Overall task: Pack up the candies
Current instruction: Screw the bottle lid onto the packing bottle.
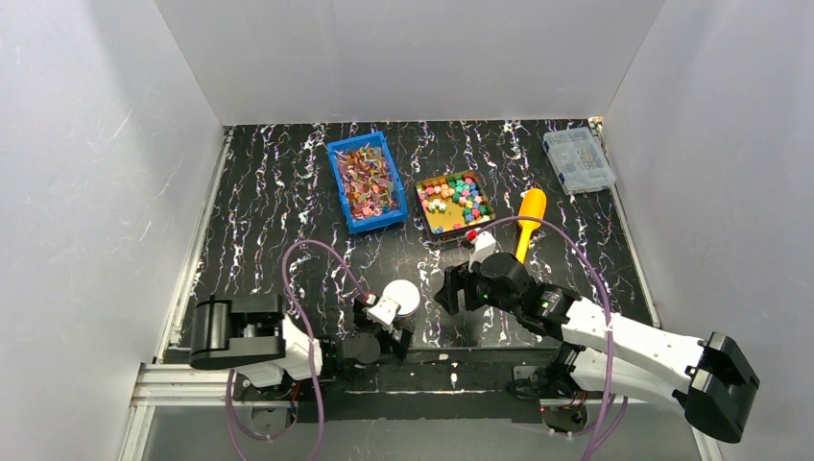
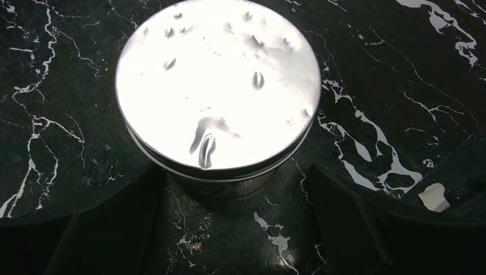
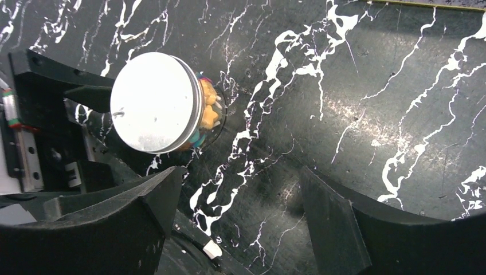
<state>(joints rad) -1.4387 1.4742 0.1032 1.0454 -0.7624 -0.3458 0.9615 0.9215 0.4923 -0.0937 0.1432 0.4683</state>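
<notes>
While the left gripper [image 2: 234, 172] stands wide open, the lidded tin [image 2: 218, 86] at six o'clock sits just before its tips, unheld. The right gripper [image 3: 240, 177] is open too, empty. The candies [image 1: 458, 198] lie in a brown tray [image 1: 419, 200] at twelve o'clock; some show inside the tin.

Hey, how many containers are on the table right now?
4. A blue bin at the back, a brown tray just right of it, a clear compartment box in the far right corner, and a lidded round tin near the front centre. Others may be hidden.
</notes>
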